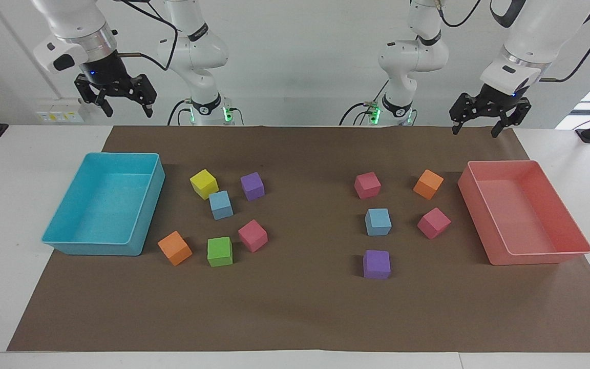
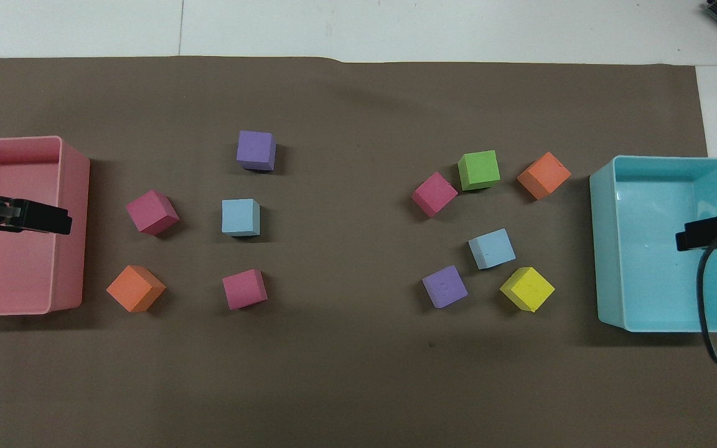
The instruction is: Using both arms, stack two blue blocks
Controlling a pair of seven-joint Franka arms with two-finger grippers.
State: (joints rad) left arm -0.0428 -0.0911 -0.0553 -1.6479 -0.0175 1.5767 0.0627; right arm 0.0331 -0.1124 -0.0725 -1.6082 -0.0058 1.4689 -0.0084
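two blue blocks [image 1: 220,204] [image 1: 378,221], nine other cubes [image 1: 204,183], two trays [image 1: 105,205]
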